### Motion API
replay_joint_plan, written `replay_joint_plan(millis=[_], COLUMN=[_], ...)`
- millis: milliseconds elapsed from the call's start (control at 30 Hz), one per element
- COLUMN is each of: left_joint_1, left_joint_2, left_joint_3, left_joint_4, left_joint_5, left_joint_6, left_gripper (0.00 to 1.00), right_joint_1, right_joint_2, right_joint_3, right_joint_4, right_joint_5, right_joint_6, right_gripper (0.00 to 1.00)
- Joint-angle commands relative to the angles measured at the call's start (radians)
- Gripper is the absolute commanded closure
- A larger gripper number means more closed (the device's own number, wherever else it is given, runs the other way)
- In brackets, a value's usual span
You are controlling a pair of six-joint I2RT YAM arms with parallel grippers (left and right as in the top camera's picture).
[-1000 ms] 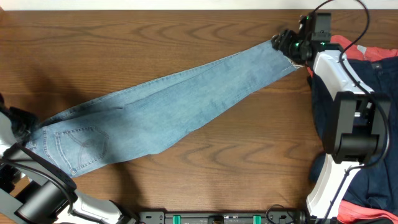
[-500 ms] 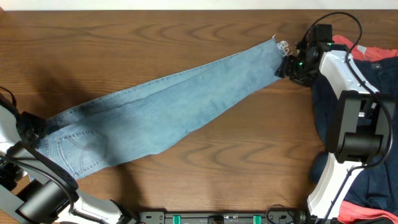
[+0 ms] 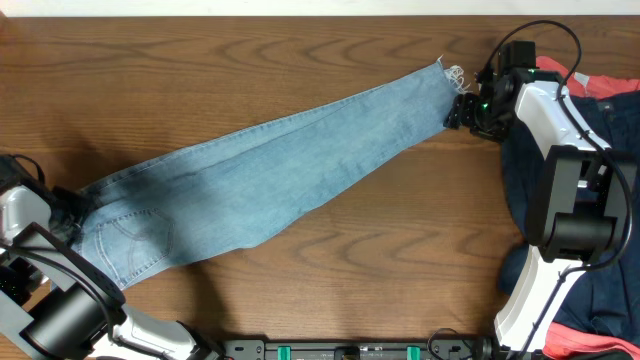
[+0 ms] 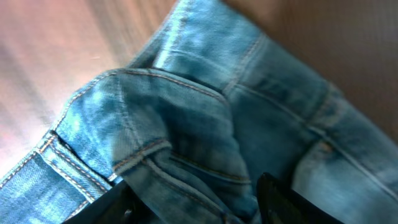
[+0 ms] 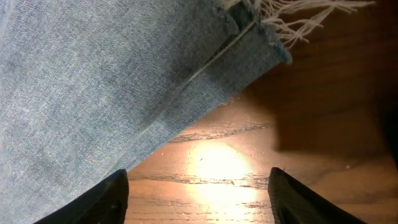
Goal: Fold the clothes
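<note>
Dark wood table [image 3: 350,270]. Jeans [image 3: 270,165] lie flat, stretched diagonally from my left gripper [image 4: 196,186] to my right gripper [image 5: 196,186]. Right fingers are apart over bare wood, frayed hem [image 5: 280,18] just ahead of them, untouched. Left fingers straddle bunched waistband denim; I cannot tell if they pinch it. My read: first fold not yet begun. Next: close on the hem and carry it toward the waist.

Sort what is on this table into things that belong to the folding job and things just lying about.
Part of the job:
- light-blue jeans, laid out slantwise
- left gripper, part open astride the waistband
- right gripper, open beside the frayed hem

Just lying about:
- dark navy trousers, heaped at the right edge
- red garment, with that heap
</note>
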Motion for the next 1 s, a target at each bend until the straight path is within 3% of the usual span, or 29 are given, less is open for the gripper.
replay_joint_plan(millis=[0, 267, 600, 767, 800, 933, 967], left_joint_1=[0.002, 0.001, 0.001, 0.001, 0.001, 0.0, 0.0], left_joint_2=[-0.05, -0.22, -0.232, -0.203, -0.196, -0.153, -0.136], left_joint_3=[0.067, 0.096, 0.048, -0.025, -0.041, -0.119, -0.134], left_joint_4=[-0.018, -0.166, -0.307, -0.285, -0.271, -0.168, -0.128], left_joint_5=[0.137, 0.163, 0.151, 0.148, 0.142, 0.132, 0.132], left_joint_6=[0.045, 0.043, 0.043, 0.044, 0.043, 0.042, 0.042], left_gripper=[0.4, 0.39, 0.4, 0.49, 0.49, 0.55, 0.58], right_joint_1=[-0.016, -0.028, -0.015, 0.0, 0.003, 0.012, 0.012], right_joint_2=[-0.031, -0.013, 0.084, 0.145, 0.153, 0.158, 0.151], right_joint_3=[0.01, 0.01, 0.01, 0.01, 0.01, 0.01, 0.01], right_joint_4=[0.01, 0.086, 0.226, 0.239, 0.24, 0.232, 0.22], right_joint_5=[0.034, 0.061, 0.03, 0.0, -0.013, -0.06, -0.074], right_joint_6=[-0.042, -0.041, 0.069, 0.088, 0.087, 0.087, 0.087], right_gripper=[0.26, 0.11, 0.23, 0.29, 0.34, 0.86, 0.94])
